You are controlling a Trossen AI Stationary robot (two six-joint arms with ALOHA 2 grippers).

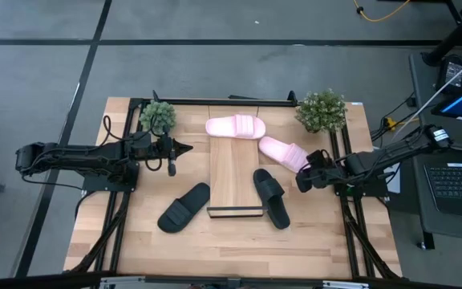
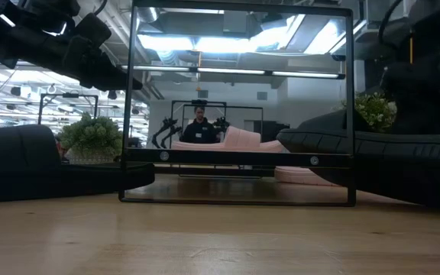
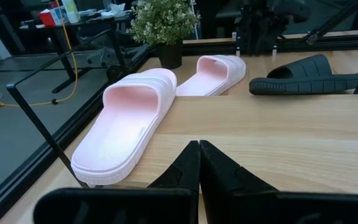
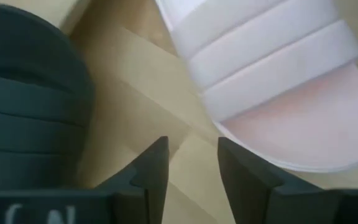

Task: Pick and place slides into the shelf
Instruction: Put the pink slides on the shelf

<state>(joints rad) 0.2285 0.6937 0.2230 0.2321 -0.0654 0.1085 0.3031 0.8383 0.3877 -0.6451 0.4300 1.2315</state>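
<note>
from above we see one pink slide (image 1: pixel 235 126) across the shelf's (image 1: pixel 234 172) far end, second pink slide (image 1: pixel 284 152) on the counter (image 1: pixel 239 245) just right of it, black slides (image 1: pixel 184 207) either side of the shelf's near end. right jaws (image 4: pixel 191 163) apart, empty, by the second pink slide's strap, the wrist view shows this. left jaws (image 3: pixel 199 163) together, empty, hanging left of the shelf. low view adds a person (image 2: pixel 198 124) far behind.

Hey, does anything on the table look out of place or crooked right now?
Yes. Only one pink slide is on the shelf, lying crosswise at its far end. The other pink slide sits angled beside the shelf by the right claw, and both black slides lie skewed on the table.
</note>
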